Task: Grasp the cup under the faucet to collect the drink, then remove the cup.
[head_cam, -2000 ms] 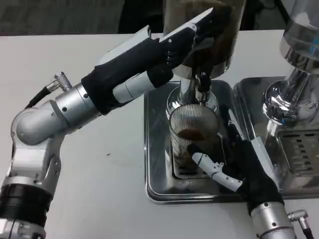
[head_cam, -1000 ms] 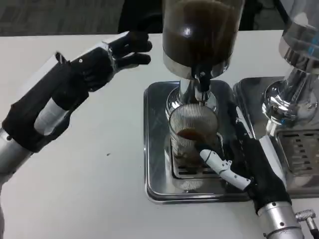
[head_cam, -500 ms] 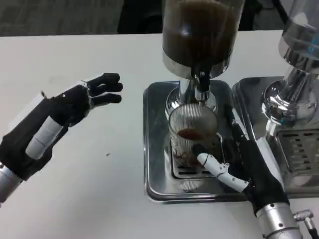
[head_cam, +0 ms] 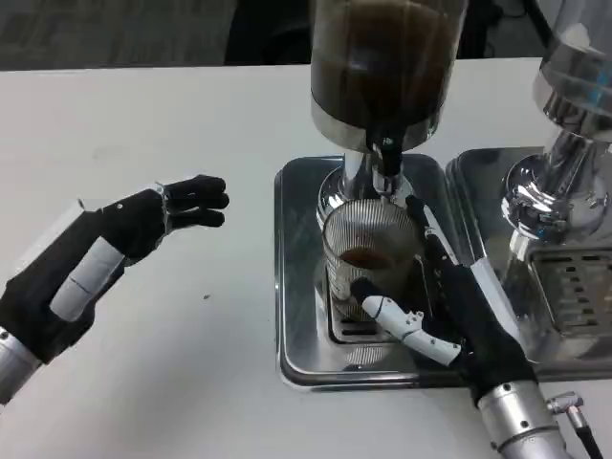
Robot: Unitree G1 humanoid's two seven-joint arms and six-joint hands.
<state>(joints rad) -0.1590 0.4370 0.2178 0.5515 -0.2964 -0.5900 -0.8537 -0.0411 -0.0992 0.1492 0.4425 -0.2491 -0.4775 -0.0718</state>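
Observation:
A ribbed clear cup [head_cam: 366, 256] with brown drink in its bottom stands on the drip grate under the faucet [head_cam: 387, 164] of the dark drink dispenser [head_cam: 386, 65]. My right hand [head_cam: 449, 304] reaches around the cup from the right, thumb across its front and fingers behind it. My left hand [head_cam: 124, 239] hovers over the white table to the left of the tray, fingers spread and holding nothing.
The cup stands in a steel drip tray [head_cam: 296, 277]. A second dispenser [head_cam: 564, 143] with its own tray stands close on the right. Bare white table [head_cam: 191, 373] lies to the left and front.
My left arm has pulled away from the dispenser's tap, down and to the left, over the table. My right hand has stayed open around the cup, shifting slightly left.

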